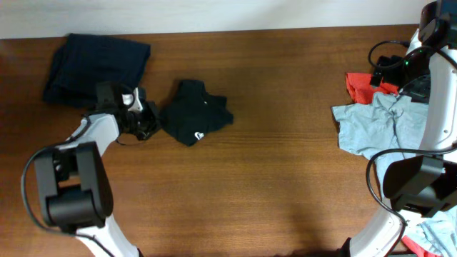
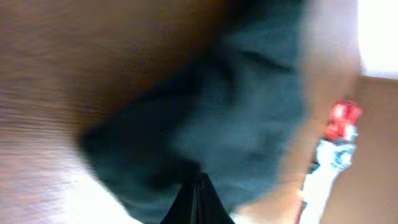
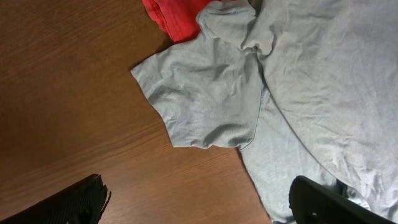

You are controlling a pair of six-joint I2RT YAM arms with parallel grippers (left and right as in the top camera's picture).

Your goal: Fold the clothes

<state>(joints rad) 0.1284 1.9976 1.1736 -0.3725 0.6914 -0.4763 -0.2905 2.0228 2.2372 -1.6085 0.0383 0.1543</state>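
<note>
A black T-shirt (image 1: 191, 111) with a small white label (image 1: 199, 133) lies bunched into a small bundle left of the table's middle. My left gripper (image 1: 146, 120) is at its left edge, shut. The left wrist view is blurred: its fingers (image 2: 198, 200) are pressed together with the black T-shirt (image 2: 236, 106) just beyond them, and I cannot tell whether any cloth is pinched. A light blue-grey T-shirt (image 1: 375, 125) lies spread at the right. My right gripper (image 3: 205, 208) hangs open above the light blue-grey T-shirt (image 3: 298, 93), holding nothing.
A dark navy shirt (image 1: 96, 66) lies at the back left corner. A red-orange shirt (image 1: 360, 84) (image 3: 177, 15) is partly tucked under the blue-grey one. More cloth (image 1: 432, 239) sits at the front right, by the right arm's base (image 1: 414, 185).
</note>
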